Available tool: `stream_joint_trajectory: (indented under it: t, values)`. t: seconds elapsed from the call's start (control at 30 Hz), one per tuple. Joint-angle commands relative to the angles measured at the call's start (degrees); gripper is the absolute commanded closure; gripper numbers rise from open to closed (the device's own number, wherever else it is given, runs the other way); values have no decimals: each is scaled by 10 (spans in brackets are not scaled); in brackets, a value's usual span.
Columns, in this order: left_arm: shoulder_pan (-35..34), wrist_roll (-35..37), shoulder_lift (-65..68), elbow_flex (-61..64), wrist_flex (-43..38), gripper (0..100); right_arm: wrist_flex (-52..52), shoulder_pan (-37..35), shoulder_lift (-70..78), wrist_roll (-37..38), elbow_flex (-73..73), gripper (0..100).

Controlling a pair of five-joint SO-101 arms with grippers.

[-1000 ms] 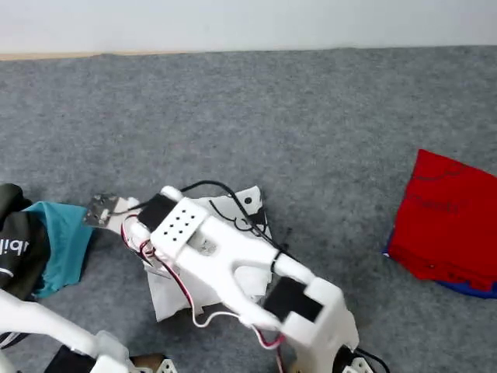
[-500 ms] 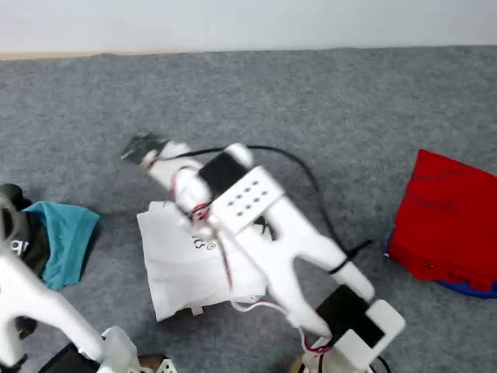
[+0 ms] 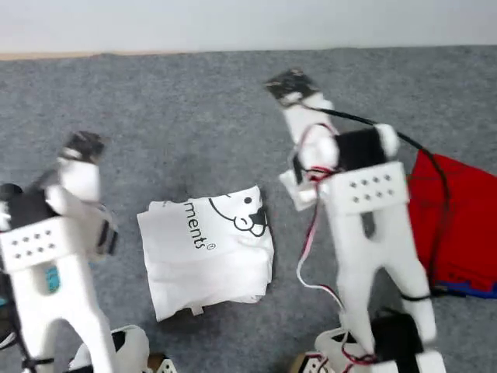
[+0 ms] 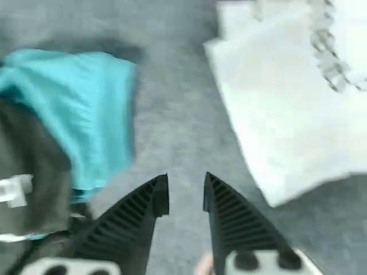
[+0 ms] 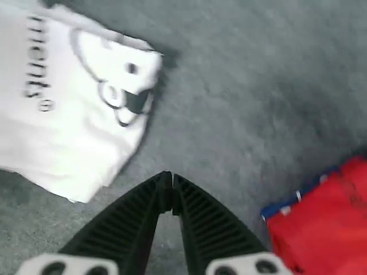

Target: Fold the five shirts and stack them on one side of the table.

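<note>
Evidently between shirts: done folding the white shirt (image 3: 206, 252), to judge by its neat squarish shape, flat near the front middle of the desk (image 3: 194, 116), between both arms and touched by neither. Not yet stacked, though. Can make out the red shirt (image 3: 466, 225) folded at the right edge, lying on a blue shirt (image 3: 474, 289), well apart from the white one. Can also make out a teal shirt (image 4: 74, 109) and a dark shirt (image 4: 26, 166) bunched together, unfolded, on the left side.

Hovering with the left end effector (image 4: 184, 192) slightly spread and holding nothing, over bare grey between teal and white. Hovering too with the right end effector (image 5: 172, 192) pressed together and empty, above the stretch between white and red.

Next, probably: carry the white shirt over to the red pile. Calls for spreading the right end effector, coming down at the shirt's edge nearest the pile, and pinching all layers at once to keep the fold. Then lifting or sliding across and setting down squarely on the red. Risks unfolding on catching only the top layer. Teal and dark left to fold afterwards.
</note>
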Motion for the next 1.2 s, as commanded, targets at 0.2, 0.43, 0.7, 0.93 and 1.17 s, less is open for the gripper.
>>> stream_joint_trajectory:
  t: [0.2,0.43,0.7,0.93,1.17]
  values:
    - [130,16,-14,115,-62,855,22,141,-174,-8,149,990]
    - [127,19,76,116,-152,855,7,175,-295,-8,274,990]
    - [47,42,-11,28,-151,855,-128,73,-300,-7,352,990]
    - [-14,41,-156,22,-149,855,-209,-9,-143,-95,316,854]
    - [-47,40,-271,77,-148,855,-214,-90,38,-196,193,747]
